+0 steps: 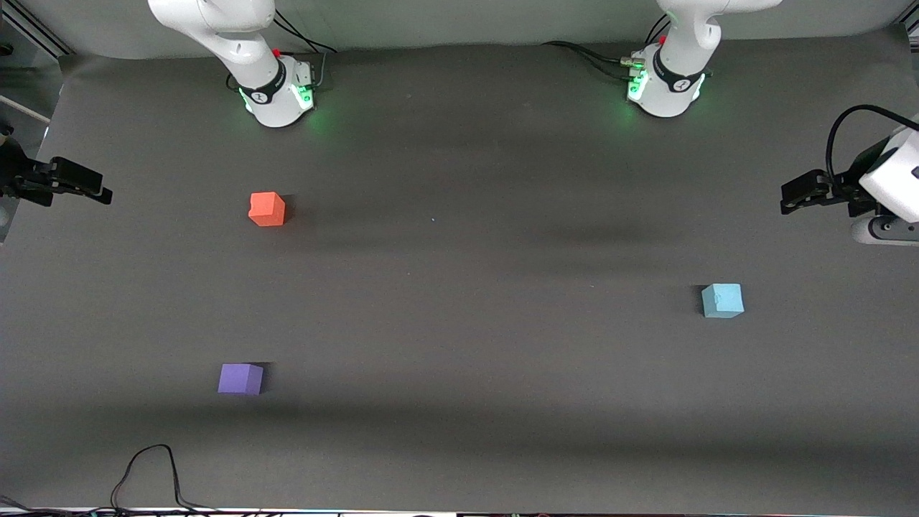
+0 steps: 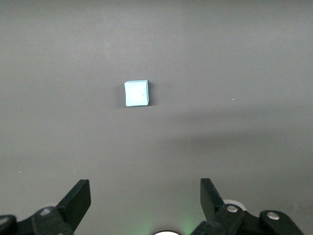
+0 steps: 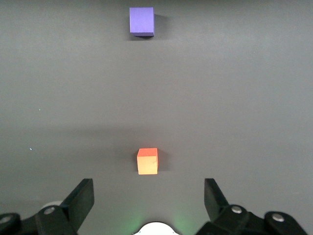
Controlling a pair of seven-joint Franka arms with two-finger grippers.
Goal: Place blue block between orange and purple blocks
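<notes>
The light blue block (image 1: 722, 300) lies on the grey table toward the left arm's end; it also shows in the left wrist view (image 2: 136, 93). The orange block (image 1: 267, 209) and the purple block (image 1: 240, 378) lie toward the right arm's end, the purple one nearer the front camera. Both show in the right wrist view, orange (image 3: 147, 161) and purple (image 3: 142, 21). My left gripper (image 1: 790, 197) hangs high at the table's edge, open and empty (image 2: 145, 188). My right gripper (image 1: 100, 192) hangs at the other edge, open and empty (image 3: 149, 188).
The two arm bases (image 1: 276, 97) (image 1: 664, 90) stand at the table's edge farthest from the front camera. A black cable (image 1: 154, 467) loops on the table at the edge nearest the camera, near the purple block.
</notes>
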